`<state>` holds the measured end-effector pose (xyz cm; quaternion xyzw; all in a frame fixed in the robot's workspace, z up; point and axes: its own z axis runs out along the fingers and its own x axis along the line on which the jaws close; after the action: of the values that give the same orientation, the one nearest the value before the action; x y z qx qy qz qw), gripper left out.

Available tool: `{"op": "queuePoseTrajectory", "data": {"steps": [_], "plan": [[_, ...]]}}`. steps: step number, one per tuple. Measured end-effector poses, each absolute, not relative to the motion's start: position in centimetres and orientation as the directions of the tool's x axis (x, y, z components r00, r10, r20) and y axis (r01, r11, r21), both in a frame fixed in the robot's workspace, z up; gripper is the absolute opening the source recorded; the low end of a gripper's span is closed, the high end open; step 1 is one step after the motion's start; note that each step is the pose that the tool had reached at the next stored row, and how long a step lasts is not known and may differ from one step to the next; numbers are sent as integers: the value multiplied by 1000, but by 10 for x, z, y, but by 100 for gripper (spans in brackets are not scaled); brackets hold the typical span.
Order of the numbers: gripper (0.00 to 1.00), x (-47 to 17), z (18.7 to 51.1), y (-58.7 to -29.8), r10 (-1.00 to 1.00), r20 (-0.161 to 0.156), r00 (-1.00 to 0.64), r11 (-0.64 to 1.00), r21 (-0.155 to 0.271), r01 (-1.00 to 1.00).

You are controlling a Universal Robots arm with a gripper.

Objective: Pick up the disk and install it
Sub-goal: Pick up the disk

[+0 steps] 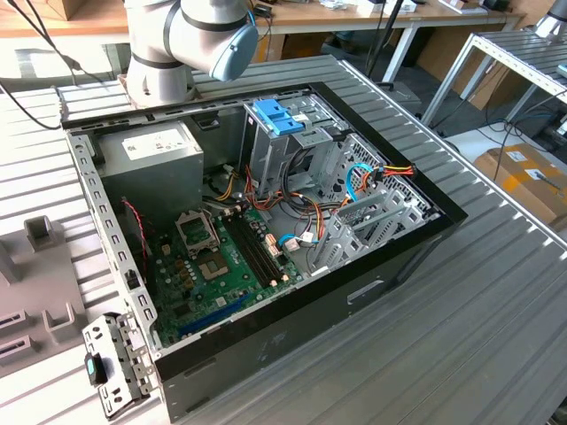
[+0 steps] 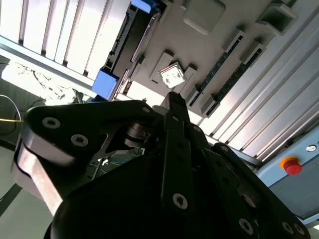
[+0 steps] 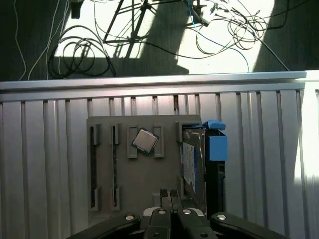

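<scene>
The disk [image 3: 218, 148] stands on its edge in a slot at one side of a grey fixture plate [image 3: 134, 184], dark with bright blue rails. In the second wrist view the disk [image 2: 127, 40] runs along the plate's edge with a blue rail end showing. My gripper [image 3: 171, 195] hovers above the plate, off to the side of the disk and apart from it. Its fingers are shut together with nothing between them. In the second wrist view the gripper [image 2: 173, 99] points toward the plate.
A square processor chip [image 3: 145, 141] lies tilted in a holder on the plate. The open computer case [image 1: 425, 226] sits on the ribbed metal table, with a pale blue tray [image 1: 276, 115] and a grey box [image 1: 151, 155] inside. Cables [image 3: 79, 55] lie on the floor beyond the table edge.
</scene>
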<state>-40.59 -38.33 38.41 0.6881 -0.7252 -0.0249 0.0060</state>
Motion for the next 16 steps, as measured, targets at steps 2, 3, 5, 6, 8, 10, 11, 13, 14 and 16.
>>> {"op": "queuePoseTrajectory", "data": {"steps": [2,3,5,6,8,10,11,13,14,16], "plan": [[11,-406,384,-383,-998,-25,-53,52,45,-998],[11,-406,384,-383,-998,-25,-53,52,44,-998],[11,-406,384,-383,-998,-25,-53,52,44,-998],[11,-406,384,-383,-998,-25,-53,52,44,-998],[11,-406,384,-383,-998,-25,-53,52,44,-998],[17,-406,384,-383,-998,-25,-53,52,44,-998],[17,-406,384,-383,-998,-25,-53,52,44,-998],[29,-406,384,-383,-998,-25,-53,52,44,-998],[36,-406,384,-383,-998,-25,-53,52,44,-998],[47,-406,384,-383,-998,-25,-53,52,44,-998]]}}
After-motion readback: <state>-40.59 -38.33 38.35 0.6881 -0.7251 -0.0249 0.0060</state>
